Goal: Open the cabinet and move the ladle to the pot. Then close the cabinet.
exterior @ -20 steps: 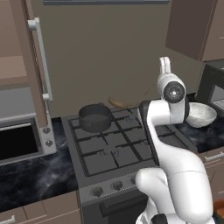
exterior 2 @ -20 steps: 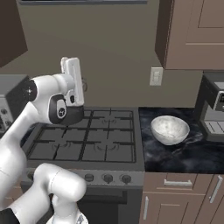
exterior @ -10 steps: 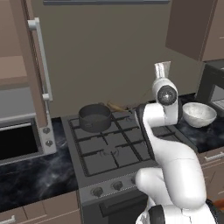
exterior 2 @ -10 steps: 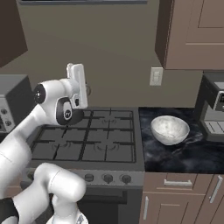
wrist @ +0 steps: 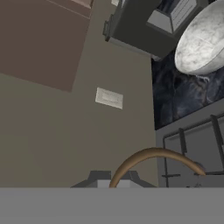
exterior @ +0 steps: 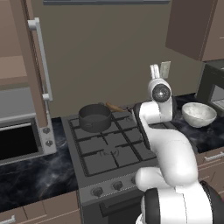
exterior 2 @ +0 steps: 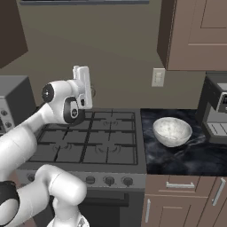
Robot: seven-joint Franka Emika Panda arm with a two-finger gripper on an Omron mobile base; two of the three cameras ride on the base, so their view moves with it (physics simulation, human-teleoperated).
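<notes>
The brown wall cabinet at the upper left stands open, its door swung out with the long silver bar handle facing me. The dark pot sits on the stove's back left burner. Just right of the pot's rim, above the stove's back edge, the brown ladle pokes out from behind my arm. In the hand view its thin curved handle arcs out from between my gripper fingers. The gripper is shut on it, and the oval bowl hangs over the grates.
A black gas stove fills the middle. A white bowl lies on the dark counter to its right, beside a coffee machine. A microwave stands at the left under the open cabinet. A second wall cabinet hangs at the upper right.
My hand has drifted left and slightly down, towards the pot, and the ladle has gone with it. The cabinet door, pot and bowl have stayed put.
</notes>
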